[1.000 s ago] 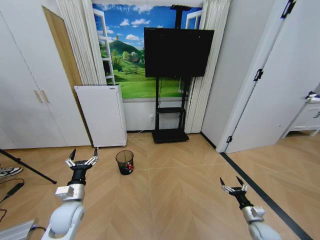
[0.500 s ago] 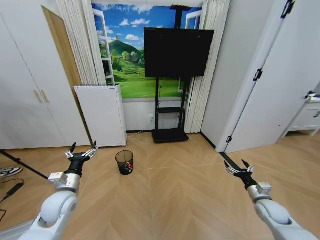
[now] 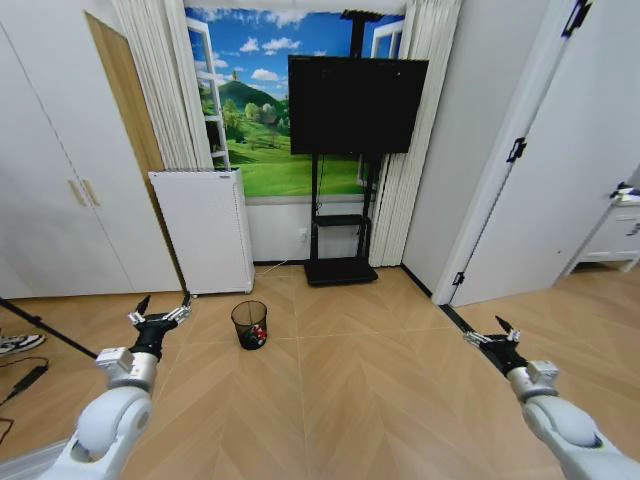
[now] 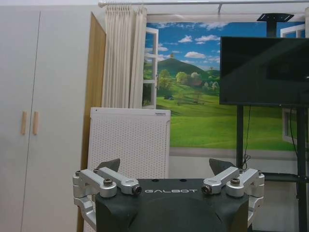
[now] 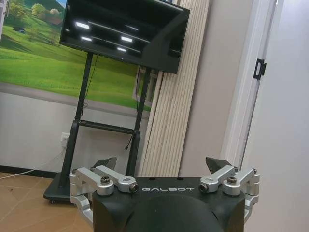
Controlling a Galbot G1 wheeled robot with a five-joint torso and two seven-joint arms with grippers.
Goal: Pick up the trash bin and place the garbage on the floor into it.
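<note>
— Parquet floor (image 3: pixel 350 400) in a tan chevron runs out ahead of you, with a dark strip (image 3: pixel 480 345) along its right side. What stands at the far wall?

— You face a black screen on a stand (image 3: pixel 357 105), a landscape mural (image 3: pixel 250 120) behind it, curtains either side, and a tall white perforated air purifier (image 3: pixel 205 230) on the left.

— Where is the trash bin?

— You'll find the trash bin (image 3: pixel 249 324) upright on the floor, just in front of the purifier and a little to its right. Red-and-white scraps (image 3: pixel 254 337) show through the mesh near its base; you cannot tell exactly what they are.

— And your arms?

— Your left gripper (image 3: pixel 159 314) is raised to the left of the bin, apart from it, fingers spread and empty. Its wrist view (image 4: pixel 167 166) looks at the purifier (image 4: pixel 129 142). Your right gripper (image 3: pixel 497 331) hangs over the dark strip, well apart from the bin, also spread wide with nothing between the fingers. Its wrist camera (image 5: pixel 164 164) faces the screen stand (image 5: pixel 82 140).
</note>
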